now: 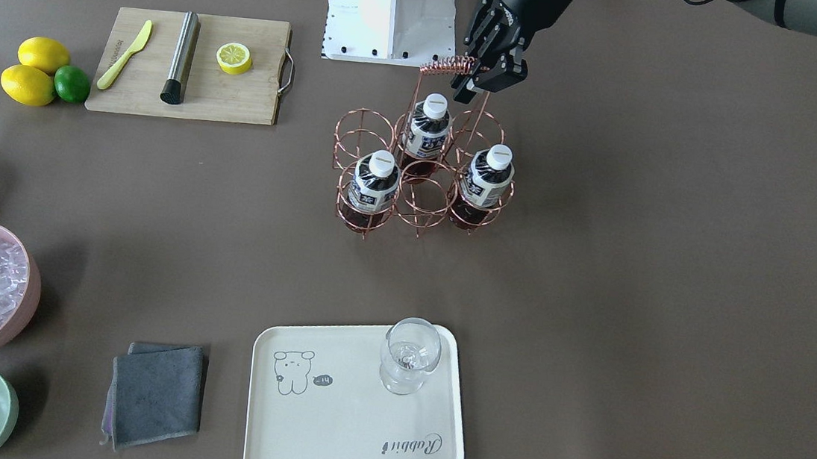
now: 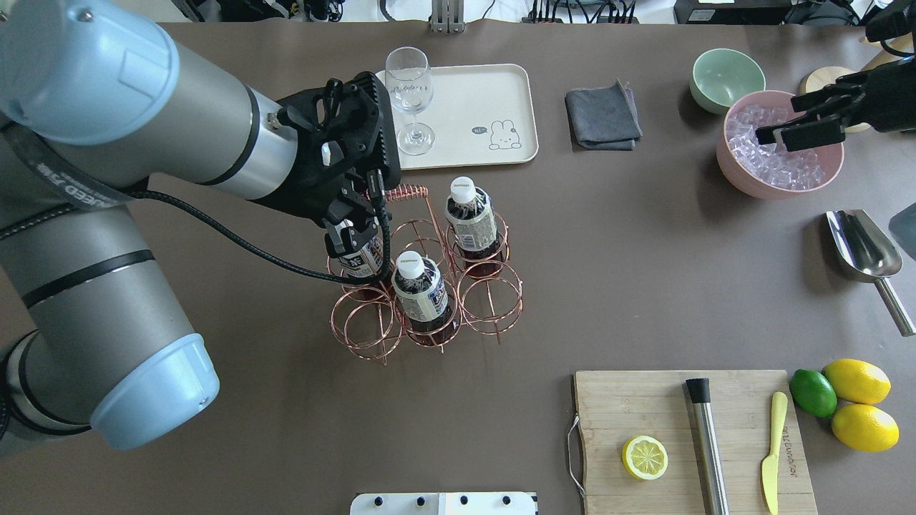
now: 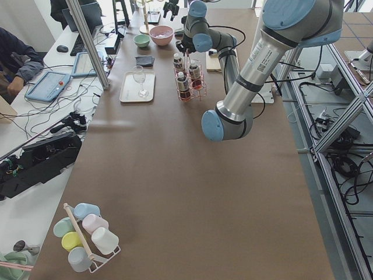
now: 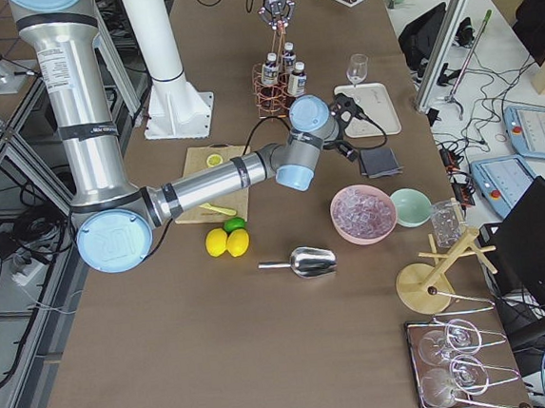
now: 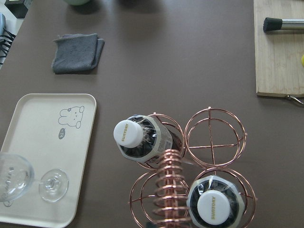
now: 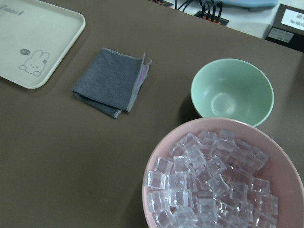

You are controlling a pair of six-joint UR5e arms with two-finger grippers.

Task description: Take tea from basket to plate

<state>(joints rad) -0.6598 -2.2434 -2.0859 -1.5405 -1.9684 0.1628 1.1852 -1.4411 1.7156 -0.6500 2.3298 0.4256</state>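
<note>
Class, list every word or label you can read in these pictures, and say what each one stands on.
"Rabbit": printed on the plate.
"SUNTORY": on the white cap of a tea bottle.
The bottles' side labels and the print on the cutting board: too small and blurred to read.

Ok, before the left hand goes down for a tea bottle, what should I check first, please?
1. Left hand open and empty: cannot tell, it may be holding the basket's coiled handle.
2. Three bottles upright in the basket, caps showing: ok.
3. Hand apart from the basket's coiled handle: cannot tell, they look very near.
4. Bare room on the tray beside the glass: ok.
5. Right hand away, over the ice bowl: ok.
</note>
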